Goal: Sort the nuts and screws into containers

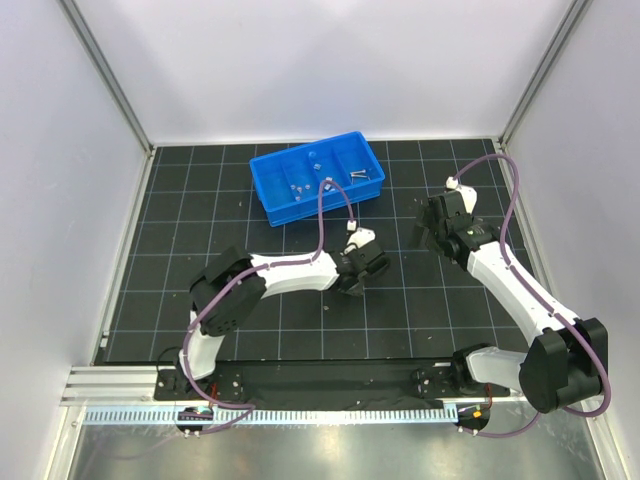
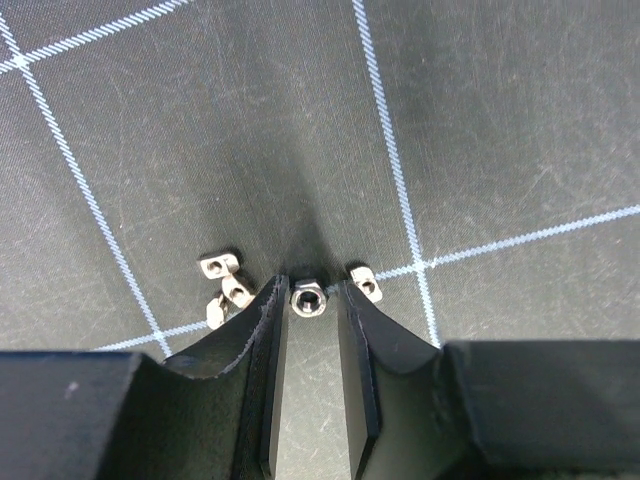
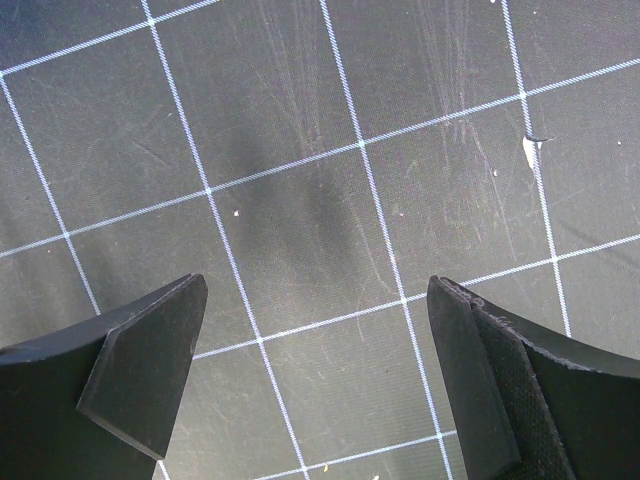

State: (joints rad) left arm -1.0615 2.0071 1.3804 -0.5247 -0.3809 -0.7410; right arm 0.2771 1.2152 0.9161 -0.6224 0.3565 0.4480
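Note:
A hex nut (image 2: pixel 307 300) lies on the black grid mat between the tips of my left gripper (image 2: pixel 311 287). The jaws stand narrowly apart around it, with a thin gap on each side. Several other small silver nuts lie beside the fingers, some at the left (image 2: pixel 217 264) and one at the right (image 2: pixel 365 283). In the top view the left gripper (image 1: pixel 351 286) is low over the mat in front of the blue tray (image 1: pixel 268 200). The tray holds screws (image 1: pixel 360 176) in one right compartment and nuts (image 1: pixel 298 187) in a middle one. My right gripper (image 3: pixel 315 285) is wide open and empty over bare mat.
The right gripper (image 1: pixel 425 232) hovers to the right of the tray's near corner. White walls with metal posts enclose the mat on the left, far and right sides. The arm bases and a metal rail run along the near edge.

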